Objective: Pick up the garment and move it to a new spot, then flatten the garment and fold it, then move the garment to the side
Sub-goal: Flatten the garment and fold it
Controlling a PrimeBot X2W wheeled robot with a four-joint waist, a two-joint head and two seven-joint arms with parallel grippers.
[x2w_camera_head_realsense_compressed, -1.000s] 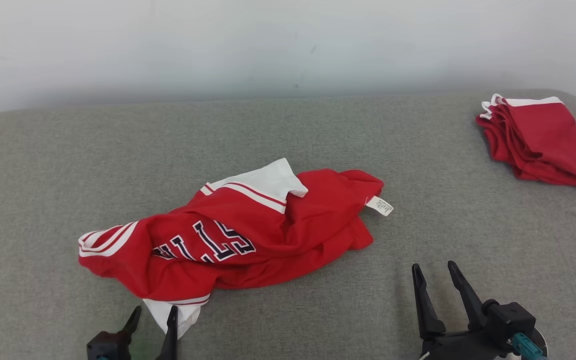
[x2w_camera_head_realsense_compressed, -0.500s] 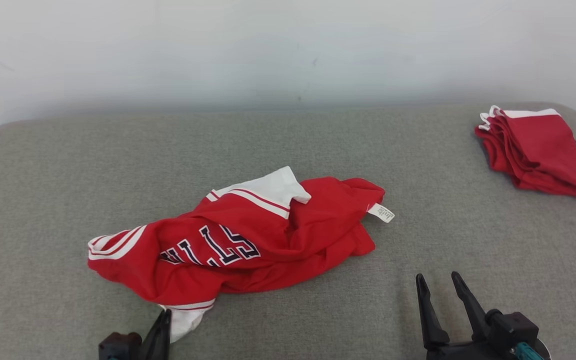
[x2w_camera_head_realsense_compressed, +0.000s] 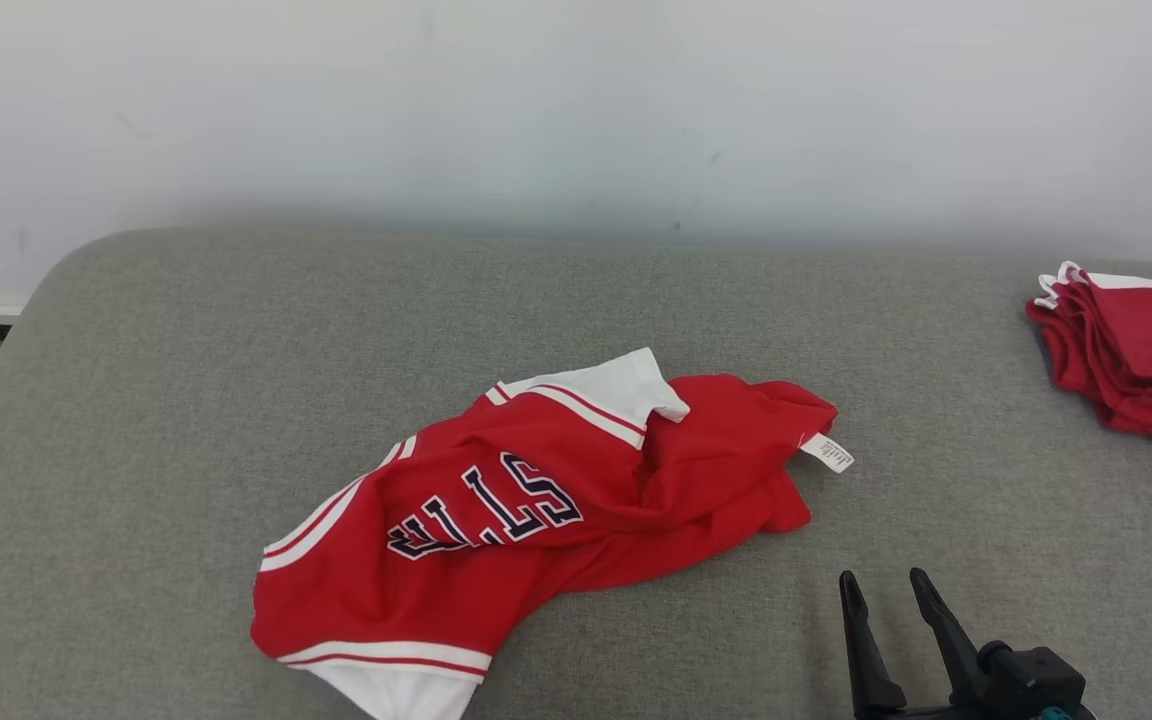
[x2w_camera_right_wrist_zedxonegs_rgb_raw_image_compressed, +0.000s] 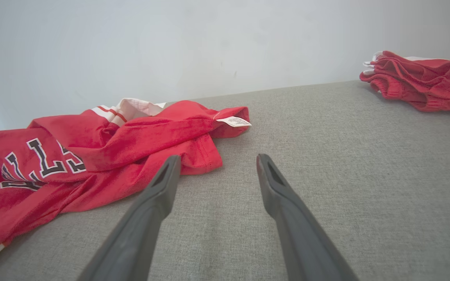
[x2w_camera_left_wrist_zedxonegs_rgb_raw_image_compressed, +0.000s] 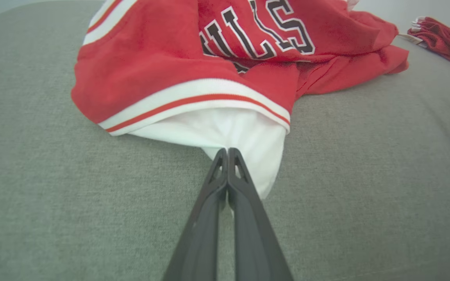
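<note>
The crumpled red garment [x2w_camera_head_realsense_compressed: 536, 500] lies mid-frame, soft and light (likely to sag when lifted). The left gripper [x2w_camera_left_wrist_zedxonegs_rgb_raw_image_compressed: 228, 153] pinches its white hem [x2w_camera_left_wrist_zedxonegs_rgb_raw_image_compressed: 244, 132], a sound hold; the right gripper [x2w_camera_head_realsense_compressed: 882, 578], lower right, stands spread, empty.

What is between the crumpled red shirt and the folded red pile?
Just bare grey cushion between shirt and pile, seen in the head view.

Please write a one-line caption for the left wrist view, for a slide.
Left gripper shut on the white edge of a crumpled red garment lying on a grey cushion.
</note>
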